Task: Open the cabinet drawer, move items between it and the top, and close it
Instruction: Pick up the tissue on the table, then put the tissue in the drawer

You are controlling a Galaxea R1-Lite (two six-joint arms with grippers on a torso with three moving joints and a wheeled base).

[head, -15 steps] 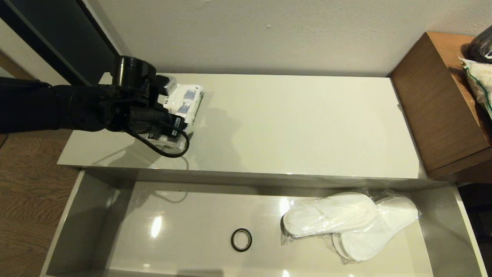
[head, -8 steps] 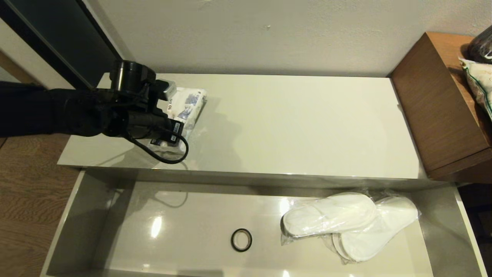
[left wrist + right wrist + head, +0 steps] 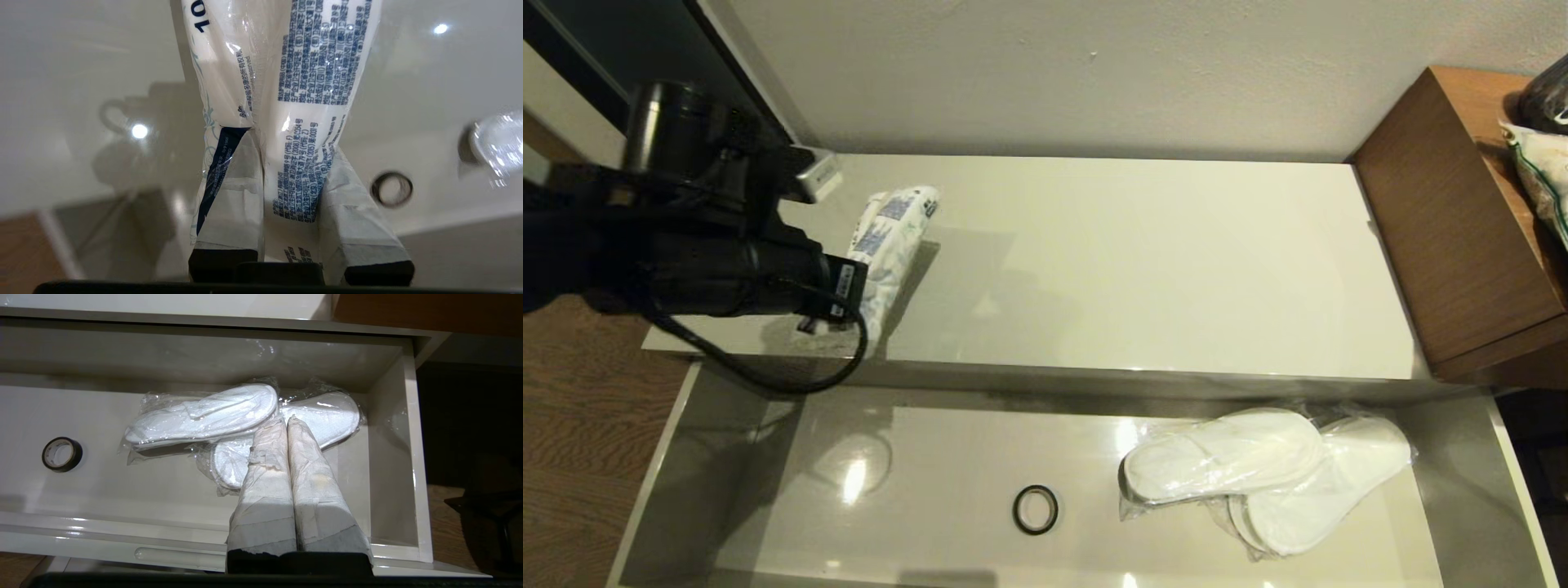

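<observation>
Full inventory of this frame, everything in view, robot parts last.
tissue packet: 1, white with blue print, pinched in the left gripper, lifted over the left end of the top
slippers: 1 bundle, white in clear plastic, right part of the drawer
black ring: 1, black, drawer floor, near the middle
drawer: 1, pale grey-beige, pulled open
top: 1, cream-beige slab, behind the drawer
wooden unit: 1, brown, right of the top
bags: white and dark, on the wooden unit
left gripper: shut on the packet
right gripper: shut, empty, over the slippers
</observation>
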